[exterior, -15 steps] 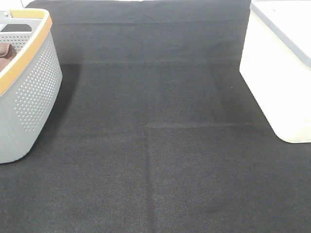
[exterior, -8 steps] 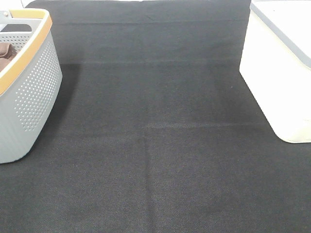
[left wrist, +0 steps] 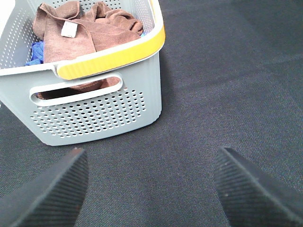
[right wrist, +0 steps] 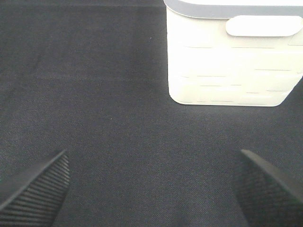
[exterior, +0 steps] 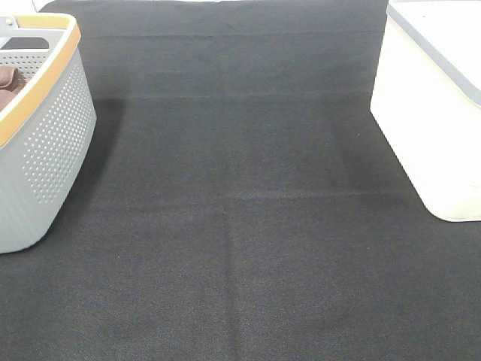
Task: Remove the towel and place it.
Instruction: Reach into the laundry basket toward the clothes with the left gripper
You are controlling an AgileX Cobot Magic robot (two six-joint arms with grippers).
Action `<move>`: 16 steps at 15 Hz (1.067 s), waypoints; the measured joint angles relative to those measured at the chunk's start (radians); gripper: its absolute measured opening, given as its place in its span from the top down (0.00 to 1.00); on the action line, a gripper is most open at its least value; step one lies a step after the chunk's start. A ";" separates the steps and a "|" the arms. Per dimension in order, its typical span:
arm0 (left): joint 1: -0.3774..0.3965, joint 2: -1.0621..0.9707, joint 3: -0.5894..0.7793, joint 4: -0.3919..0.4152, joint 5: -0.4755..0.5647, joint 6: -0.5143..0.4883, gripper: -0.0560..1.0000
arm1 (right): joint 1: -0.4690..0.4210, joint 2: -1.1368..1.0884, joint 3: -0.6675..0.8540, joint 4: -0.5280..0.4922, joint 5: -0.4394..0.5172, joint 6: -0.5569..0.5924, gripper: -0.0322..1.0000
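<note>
A: So, what surrounds the work area in the high view?

B: One grey perforated basket (exterior: pixel 45 150) with a yellow rim stands at 9 o'clock. One white bin (exterior: pixel 428 128) stands at 3 o'clock. The black mat (exterior: pixel 240 226) lies between them. A brown sliver of the towel (exterior: pixel 9 83) shows inside the basket, towards 10 o'clock.

A: And the left wrist view?

B: One towel, reddish-brown, lies crumpled inside the basket with its white tag (left wrist: pixel 69 29) facing up. One blue cloth (left wrist: pixel 35 52) lies beside it, partly covered. The basket's near wall and rim stand between the towel and the left gripper (left wrist: pixel 150 156). Its two fingers (left wrist: pixel 52 194) are spread wide, with only mat between them. The towel lies beyond the fingertips, well apart and untouched.

A: The right wrist view?

B: The right gripper (right wrist: pixel 152 153) hovers over the mat with its jaws released and nothing held. The white bin, with its grey lid (right wrist: pixel 227 5), stands ahead of the fingertips and apart from them.
</note>
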 joint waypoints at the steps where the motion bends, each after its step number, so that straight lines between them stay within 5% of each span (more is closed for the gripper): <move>1: 0.000 0.000 0.000 0.000 0.000 0.000 0.27 | 0.000 0.000 0.000 0.000 0.000 0.000 0.12; 16: 0.000 0.000 0.000 0.000 0.000 0.000 0.27 | 0.000 0.000 0.000 0.000 0.000 0.000 0.12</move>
